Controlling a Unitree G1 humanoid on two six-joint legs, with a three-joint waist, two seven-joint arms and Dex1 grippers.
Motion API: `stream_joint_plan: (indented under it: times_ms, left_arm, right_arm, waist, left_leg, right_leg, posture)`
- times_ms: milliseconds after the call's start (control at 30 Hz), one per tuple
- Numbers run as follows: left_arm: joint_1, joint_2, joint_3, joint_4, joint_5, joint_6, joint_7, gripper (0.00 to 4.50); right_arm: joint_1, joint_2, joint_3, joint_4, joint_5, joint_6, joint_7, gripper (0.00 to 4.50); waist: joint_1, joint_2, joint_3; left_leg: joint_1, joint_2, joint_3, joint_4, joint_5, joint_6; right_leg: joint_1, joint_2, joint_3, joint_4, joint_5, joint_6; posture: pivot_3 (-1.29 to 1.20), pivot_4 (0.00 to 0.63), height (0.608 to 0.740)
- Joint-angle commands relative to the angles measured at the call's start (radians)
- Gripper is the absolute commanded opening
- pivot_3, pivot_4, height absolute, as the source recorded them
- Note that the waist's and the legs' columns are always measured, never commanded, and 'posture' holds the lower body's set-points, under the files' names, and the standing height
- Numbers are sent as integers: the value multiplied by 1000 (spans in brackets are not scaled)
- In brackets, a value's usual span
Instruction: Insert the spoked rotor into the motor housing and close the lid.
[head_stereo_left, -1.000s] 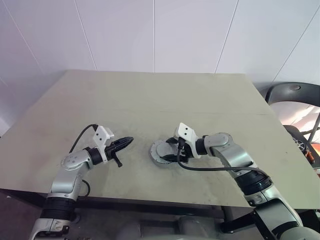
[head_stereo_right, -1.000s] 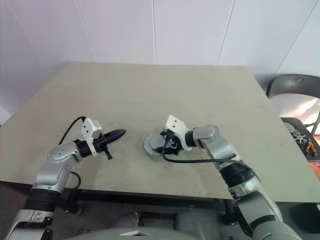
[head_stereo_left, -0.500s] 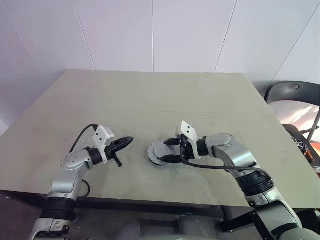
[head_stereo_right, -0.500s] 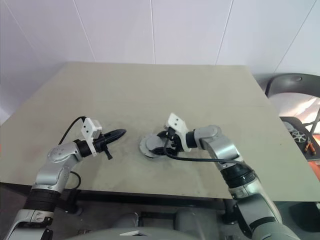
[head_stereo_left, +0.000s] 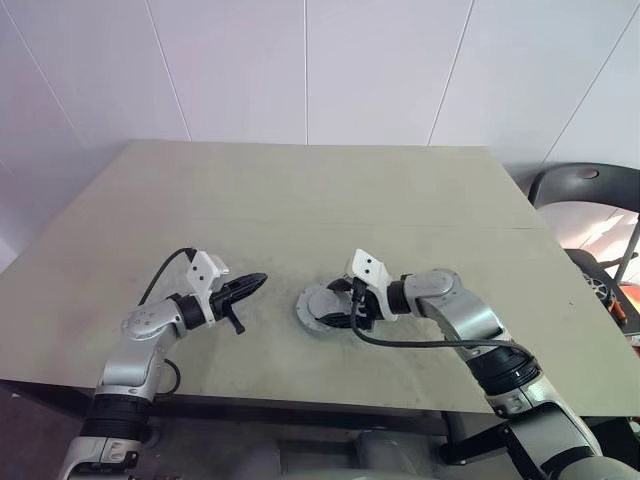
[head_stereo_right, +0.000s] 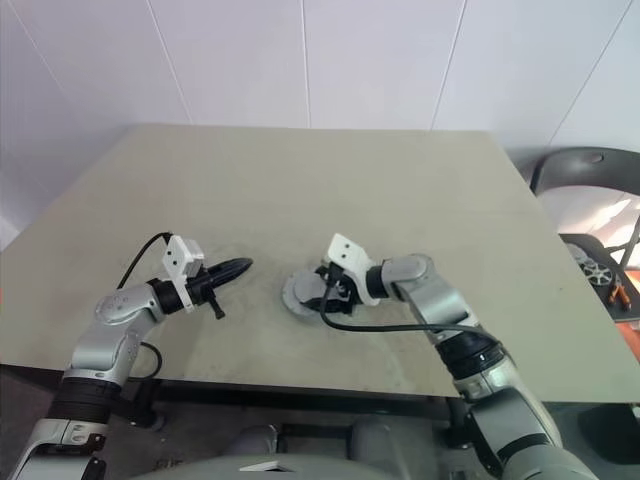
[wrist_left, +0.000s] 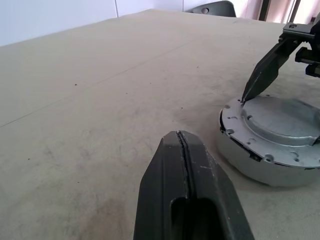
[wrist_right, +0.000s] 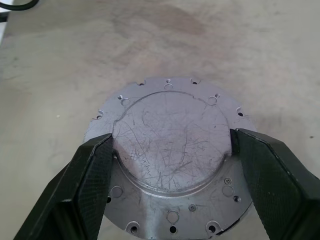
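A: State of the right gripper?

B: Fingers spread wide, one at each side of the lid's raised centre, apparently touching its edge.

A: Location of the lid?

B: Seated on the housing, lower centre of the head view, on the table.

A: Left gripper?

B: Fingers pressed together, nothing between them. It hovers just left of the housing, pointing at it.

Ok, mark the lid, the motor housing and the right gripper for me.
lid (wrist_right: 172, 145): right wrist view, middle of its raised scratched face.
motor housing (wrist_left: 245, 165): left wrist view, its side wall under the lid.
right gripper (wrist_right: 172, 152): right wrist view, midway between fingertips on either side of the lid's raised part.
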Motion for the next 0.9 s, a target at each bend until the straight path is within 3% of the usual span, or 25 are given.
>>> stream_joint_plan:
  times_ms: [33, 333, 633, 900]
  left_arm:
    - [-13, 7, 16, -34, -7, -7, 2, 0]
    - [-10, 5, 16, -35, -8, -7, 1, 0]
    - [-16, 2, 11, -31, -7, -7, -2, 0]
    - [-23, 3, 13, -18, -5, -12, -5, 0]
  right_arm:
    - [-17, 5, 12, 12, -18, -21, -7, 3470]
    - [-22, -48, 66, 28, -67, 18, 10, 3470]
    - [-57, -3, 21, 70, -48, 122, -71, 3470]
    - [-24, -68, 93, 31, -59, 139, 9, 3470]
  waist:
    - [0, 0, 0]
    - [1, 0, 0]
    - [2, -1, -1]
    - [4, -1, -2]
  left_leg:
    - [0, 0, 0, 0, 0, 0]
    - [1, 0, 0, 0, 0, 0]
    - [2, 0, 0, 1, 0, 0]
    - [5, 0, 0, 2, 0, 0]
  right_leg:
    - [0, 0, 0, 0, 0, 0]
    - [1, 0, 0, 0, 0, 0]
    - [2, 0, 0, 0, 0, 0]
    - [5, -1, 0, -1, 0, -1]
  posture:
    - [0, 0, 740]
    - [0, 0, 740]
    - [0, 0, 740]
    - [0, 0, 740]
